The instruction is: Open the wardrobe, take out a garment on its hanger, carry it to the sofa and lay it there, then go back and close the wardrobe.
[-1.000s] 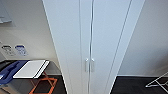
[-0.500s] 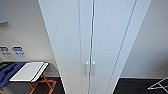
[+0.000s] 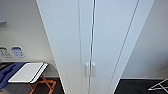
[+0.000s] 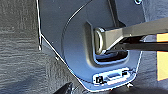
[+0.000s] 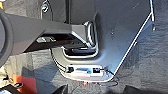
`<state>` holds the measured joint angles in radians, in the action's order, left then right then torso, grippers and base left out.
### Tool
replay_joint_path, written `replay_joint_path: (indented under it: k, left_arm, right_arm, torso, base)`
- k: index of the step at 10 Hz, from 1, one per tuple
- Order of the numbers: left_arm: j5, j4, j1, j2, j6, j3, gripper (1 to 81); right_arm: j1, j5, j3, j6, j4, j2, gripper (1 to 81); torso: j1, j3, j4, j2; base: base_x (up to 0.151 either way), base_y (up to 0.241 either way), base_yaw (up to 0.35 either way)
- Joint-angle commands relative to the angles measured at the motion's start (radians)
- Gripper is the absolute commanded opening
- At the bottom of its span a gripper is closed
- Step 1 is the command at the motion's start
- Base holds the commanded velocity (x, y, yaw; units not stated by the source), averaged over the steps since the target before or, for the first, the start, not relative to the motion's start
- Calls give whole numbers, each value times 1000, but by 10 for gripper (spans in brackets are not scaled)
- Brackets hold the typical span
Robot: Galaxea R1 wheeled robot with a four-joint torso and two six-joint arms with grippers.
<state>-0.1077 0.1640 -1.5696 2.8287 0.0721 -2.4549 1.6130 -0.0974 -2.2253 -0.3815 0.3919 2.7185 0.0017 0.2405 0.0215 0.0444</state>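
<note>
The tall white two-door wardrobe (image 3: 92, 45) stands close ahead, doors shut, its paired small white handles (image 3: 90, 69) centred low, placed for reaching. Both claws are open.

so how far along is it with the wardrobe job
Barely begun, by the look of it. Done: the robot faces the wardrobe at close range. In hand: nothing visibly; both doors sit closed, the pair of handles side by side at the middle seam. Left, assuming this is the start: opening it, taking out the garment, carrying it to the sofa, then closing up.
</note>
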Motion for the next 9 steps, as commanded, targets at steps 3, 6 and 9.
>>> replay_joint_path:
  k: [3, 6, 9]
  left_arm:
    - [52, 11, 25, -145, -5, 207, 811]
    - [52, 9, 102, -357, 3, 479, 811]
    - [51, 11, 199, -529, -3, 730, 811]
  right_arm:
    - [-40, 6, 246, 1, 12, -200, 811]
    - [-125, -54, 489, 1, 10, -412, 811]
    - [-242, -65, 738, -10, 15, -584, 811]
  torso:
    - [0, 0, 0, 0]
    - [0, 0, 0, 0]
    - [0, 0, 0, 0]
  base:
    - [0, 0, 0]
    - [0, 0, 0]
    - [0, 0, 0]
